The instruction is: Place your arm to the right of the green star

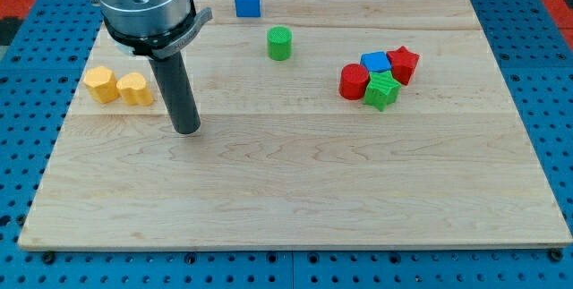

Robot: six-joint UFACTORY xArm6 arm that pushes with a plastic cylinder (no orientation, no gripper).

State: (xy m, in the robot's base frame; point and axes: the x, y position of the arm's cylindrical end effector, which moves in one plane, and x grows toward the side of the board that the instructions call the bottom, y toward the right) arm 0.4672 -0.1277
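Camera view: my tip [187, 131] sits down on the wooden board [295, 208] at the view's left, just right of 2 yellow blocks [118, 86]. There is no hand here, only a bare rod, so nothing is gripped. The green star [382, 90] lies well apart at the view's right, touching a red cylinder [354, 81], a blue cube [375, 62] and a red star [404, 63]. Up top, a green cylinder [279, 43] and another blue block [247, 3] stand alone.
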